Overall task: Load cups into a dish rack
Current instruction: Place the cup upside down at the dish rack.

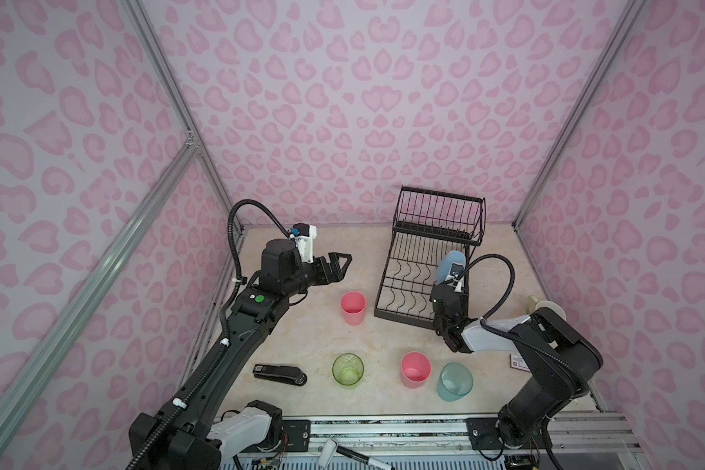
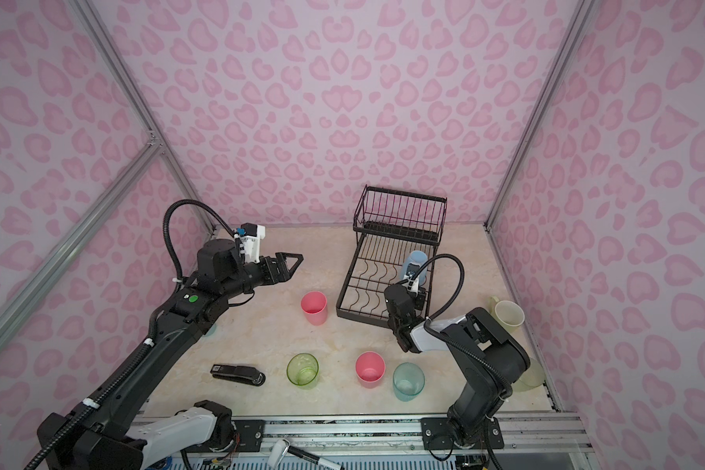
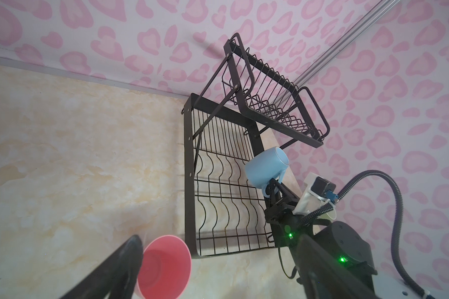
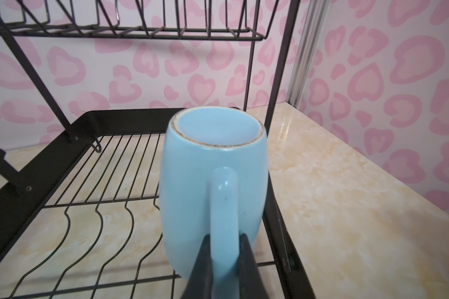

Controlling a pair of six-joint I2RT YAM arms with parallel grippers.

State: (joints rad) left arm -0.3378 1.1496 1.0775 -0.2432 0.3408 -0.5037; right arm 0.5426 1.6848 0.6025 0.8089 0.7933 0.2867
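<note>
The right gripper (image 4: 225, 236) is clenched on the handle of the blue mug (image 4: 192, 196). In the right wrist view its two black fingers (image 4: 201, 266) press the handle loop from both sides. The mug body lies straight ahead of the gripper, further from the wrist, with the handle turned back toward the fingers. The end of the mug that faces away from the gripper has a brownish ring. This end is the bottom.

The mug is over the flat lower part of the rack (image 4: 36, 178), close to the frame bar on the robot's right side. In both top views the mug (image 1: 450, 262) (image 2: 416, 262) shows just beyond the right wrist camera, inside the outline of the rack (image 1: 384, 276) (image 2: 349, 276). In the left wrist view the mug (image 3: 262, 168) is tilted. I cannot tell if it touches the wires.

The left gripper (image 1: 338, 264) (image 2: 290, 264) is released, with its jaws wide apart and nothing between them. It is in the air above the table (image 1: 302, 337), well apart from the rack. The far pink cup (image 1: 353, 307) stands upright near the rack's front corner.

Nearer to the robot, the green cup (image 1: 347, 368), the near pink cup (image 1: 415, 368) and the teal cup (image 1: 454, 380) stand upright in a row. The stapler (image 1: 279, 373) lies left of them. In a top view a pale mug (image 2: 507, 315) is to the right of the rack.
</note>
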